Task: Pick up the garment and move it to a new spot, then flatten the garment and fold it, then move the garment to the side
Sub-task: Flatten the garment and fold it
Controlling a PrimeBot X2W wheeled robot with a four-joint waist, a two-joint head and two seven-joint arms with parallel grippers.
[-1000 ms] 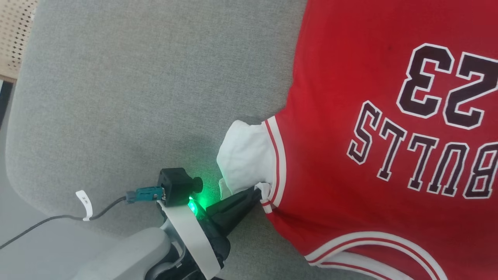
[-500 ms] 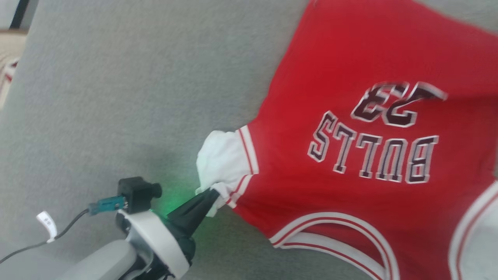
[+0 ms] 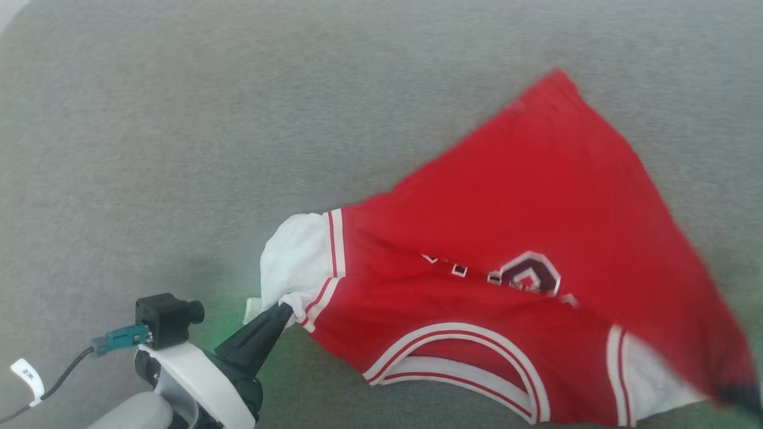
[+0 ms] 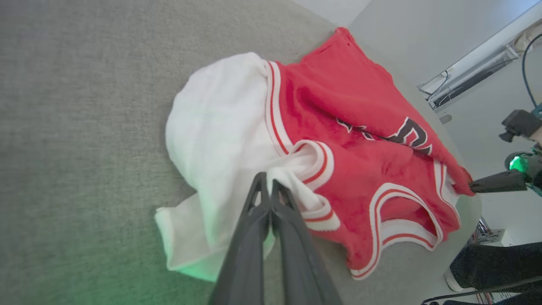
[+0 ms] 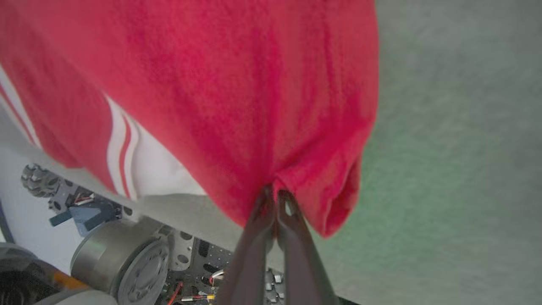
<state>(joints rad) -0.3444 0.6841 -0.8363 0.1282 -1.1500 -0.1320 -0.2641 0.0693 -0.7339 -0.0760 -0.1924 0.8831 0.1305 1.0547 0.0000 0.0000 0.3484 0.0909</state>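
Our jersey [image 3: 524, 196] stretched between our two grippers over the gray surface [image 3: 179, 149], our left gripper [image 3: 281, 311] pinching its white sleeve edge, fingers pressed together, our right gripper [image 5: 275, 195] pinching red fabric at the opposite side

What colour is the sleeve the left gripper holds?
White sleeve with red-and-white striped trim; clearest in left wrist view.

garment [image 3: 536, 196]: red body, white sleeve panels, red-and-white striped trim, dark white-outlined lettering.
fabric surface [image 3: 179, 119] under garment: plain grey, green glow beside sleeve.
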